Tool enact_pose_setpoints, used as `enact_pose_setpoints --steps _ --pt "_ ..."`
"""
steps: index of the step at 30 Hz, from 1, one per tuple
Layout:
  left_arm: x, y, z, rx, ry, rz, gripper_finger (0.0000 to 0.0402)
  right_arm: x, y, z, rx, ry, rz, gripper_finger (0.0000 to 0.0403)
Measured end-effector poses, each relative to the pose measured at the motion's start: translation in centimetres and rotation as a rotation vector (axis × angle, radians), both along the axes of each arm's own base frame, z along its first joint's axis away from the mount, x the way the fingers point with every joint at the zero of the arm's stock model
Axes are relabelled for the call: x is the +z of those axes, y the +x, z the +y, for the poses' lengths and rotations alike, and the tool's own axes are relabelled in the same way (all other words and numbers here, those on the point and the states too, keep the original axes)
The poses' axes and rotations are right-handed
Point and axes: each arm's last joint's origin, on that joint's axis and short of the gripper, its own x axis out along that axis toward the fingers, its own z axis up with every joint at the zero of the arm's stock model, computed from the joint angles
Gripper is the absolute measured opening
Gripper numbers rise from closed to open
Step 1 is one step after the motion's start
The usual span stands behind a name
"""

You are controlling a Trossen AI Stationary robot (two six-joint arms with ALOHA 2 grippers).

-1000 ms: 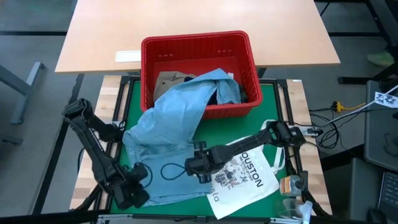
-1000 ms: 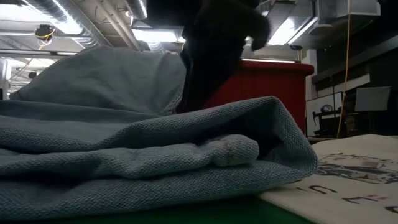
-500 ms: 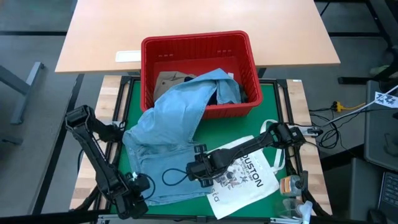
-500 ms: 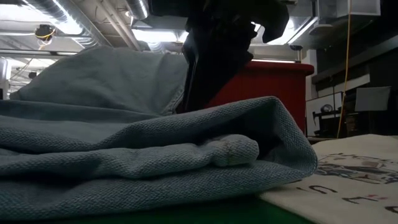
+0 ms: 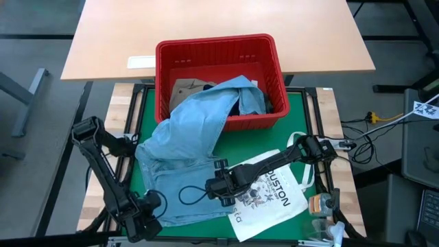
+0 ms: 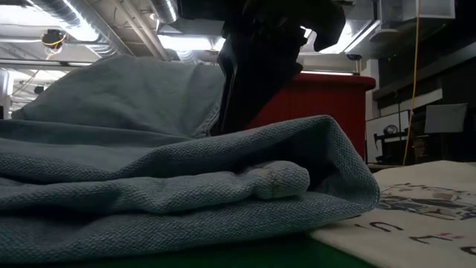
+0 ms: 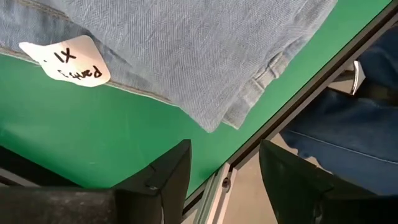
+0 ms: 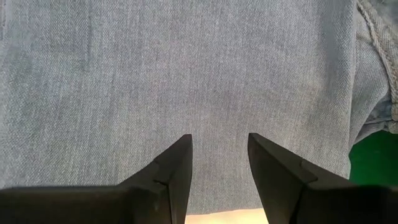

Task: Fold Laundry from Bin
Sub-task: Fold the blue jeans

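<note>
At the near left corner of the green mat (image 5: 302, 113), the left gripper (image 7: 222, 177) is being held with its fingers spread and empty, just off the denim garment's (image 5: 185, 137) corner. That light blue denim is being draped from the near edge up over the rim of the red bin (image 5: 218, 49) at the far edge. The right gripper (image 8: 219, 163) is being held over the denim, jaws apart, nothing pinched between them. The white tote bag (image 5: 271, 199) is being left at the near right corner.
</note>
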Motion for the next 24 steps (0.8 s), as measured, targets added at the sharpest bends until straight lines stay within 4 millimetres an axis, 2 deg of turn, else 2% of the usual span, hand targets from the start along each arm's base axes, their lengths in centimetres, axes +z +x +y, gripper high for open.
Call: enact_pose_setpoints --steps 16,20,24 --pt "-3.1 0.6 -0.8 -0.025 0.109 0.032 0.018 0.0 0.0 0.0 0.0 0.001 -0.001 0.0156" --pt "-3.3 0.8 -0.8 -0.01 0.132 0.003 0.0152 0.0 0.0 0.0 0.0 0.0 -0.001 0.0156" --pt "-3.3 1.3 -0.8 0.014 0.113 -0.019 0.0091 0.0 0.0 0.0 0.0 0.0 -0.001 0.0156"
